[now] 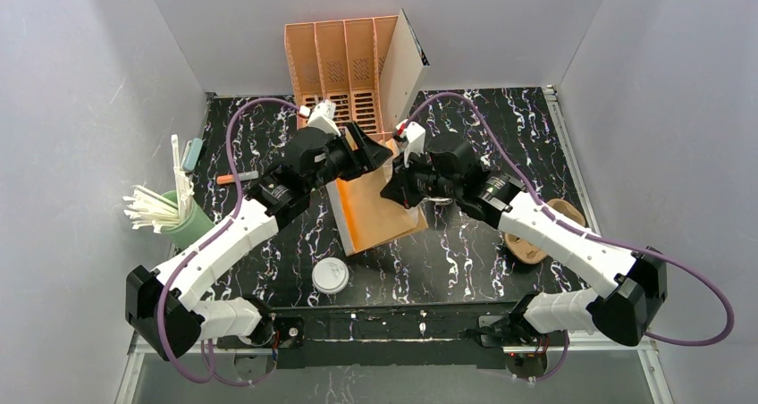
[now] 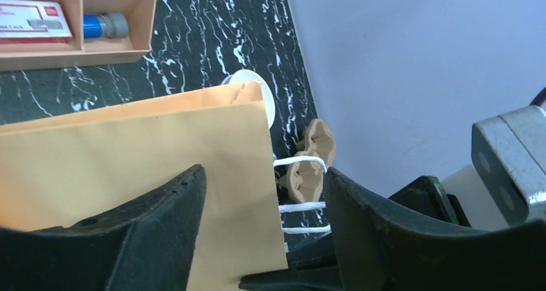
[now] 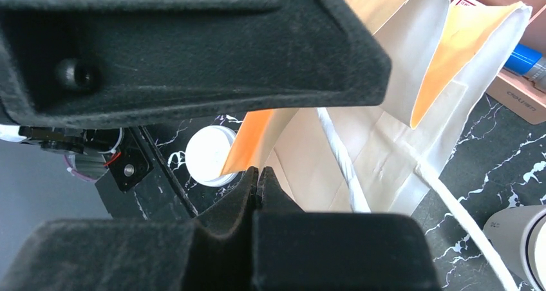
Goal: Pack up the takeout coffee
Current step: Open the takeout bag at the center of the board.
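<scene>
- So, the black marbled bench (image 1: pixel 501 136) carried everything, with both arms reaching in over its middle.
- An orange slotted organizer (image 1: pixel 344 64) stood at the back edge, and a white board (image 1: pixel 407 64) leaned tilted against its right side.
- The paper bag (image 1: pixel 375 212) lay mid-bench between the two tools. Its orange outside showed brightest along its left side.
- The left tool (image 2: pixel 263 175) was at the bag's organizer end with its jaws well apart. One side edge of the bag ran between the fingers, with nothing clamped.
- The right tool (image 3: pixel 257 178) was fully closed, tips pressed together right at the bag's edge. I couldn't tell whether any paper was pinched between them.
- A brown pulp cup carrier (image 1: pixel 523 246) sat on the right side of the bench, partly under the right arm.
- The green cup of white straws (image 1: pixel 183 221) was at the left edge, well apart from the bag.
- The white paper cup (image 3: pixel 521 239) was on the bench outside the bag, just beside it on the right arm's side. It was mostly hidden under that arm in the top view, and I couldn't tell whether it was upright.
- The flat white lid (image 1: pixel 330 275) lay near the front edge, just in front of the bag.
- The bag's white handle cords (image 3: pixel 341 165) trailed across its cream inner face, one reaching the bench near the cup.
</scene>
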